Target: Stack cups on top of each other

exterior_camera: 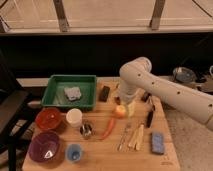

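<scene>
Three cups stand at the front left of the wooden table. The cream-white cup [74, 117] is the farthest back, the shiny steel cup [86, 131] is to its right and nearer, and the short light-blue cup [74, 152] is at the front. They stand apart from one another. My gripper [126, 103] hangs down from the white arm over the middle of the table, just above an orange fruit [120, 111]. It is well to the right of the cups and holds none of them.
An orange bowl [48, 119] and a purple bowl [44, 146] sit left of the cups. A green tray [52, 95] holds a grey sponge [73, 93]. A red chili [109, 128], cutlery [132, 137], a blue sponge [157, 141] and a black block [104, 93] lie nearby.
</scene>
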`<state>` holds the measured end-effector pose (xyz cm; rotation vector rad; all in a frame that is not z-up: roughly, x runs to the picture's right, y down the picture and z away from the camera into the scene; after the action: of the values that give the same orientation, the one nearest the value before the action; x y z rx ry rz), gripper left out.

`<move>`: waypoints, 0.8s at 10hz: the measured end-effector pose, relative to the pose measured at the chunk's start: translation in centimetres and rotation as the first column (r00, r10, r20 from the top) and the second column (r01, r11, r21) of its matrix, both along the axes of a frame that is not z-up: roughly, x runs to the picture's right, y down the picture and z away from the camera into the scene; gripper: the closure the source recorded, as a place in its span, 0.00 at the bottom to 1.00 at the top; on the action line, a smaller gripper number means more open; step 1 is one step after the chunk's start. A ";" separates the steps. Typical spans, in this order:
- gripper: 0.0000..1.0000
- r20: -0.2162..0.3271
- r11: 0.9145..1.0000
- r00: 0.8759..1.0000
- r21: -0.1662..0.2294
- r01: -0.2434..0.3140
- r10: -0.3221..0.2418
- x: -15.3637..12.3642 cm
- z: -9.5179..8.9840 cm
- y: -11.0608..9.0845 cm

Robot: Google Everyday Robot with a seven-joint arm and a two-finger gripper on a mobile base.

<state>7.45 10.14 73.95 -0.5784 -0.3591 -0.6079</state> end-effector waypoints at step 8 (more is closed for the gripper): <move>0.20 0.185 0.987 0.970 0.033 0.156 -0.159 -5.8 -5.7 5.8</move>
<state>1.69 15.97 68.28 -0.5362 -0.4874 -0.8214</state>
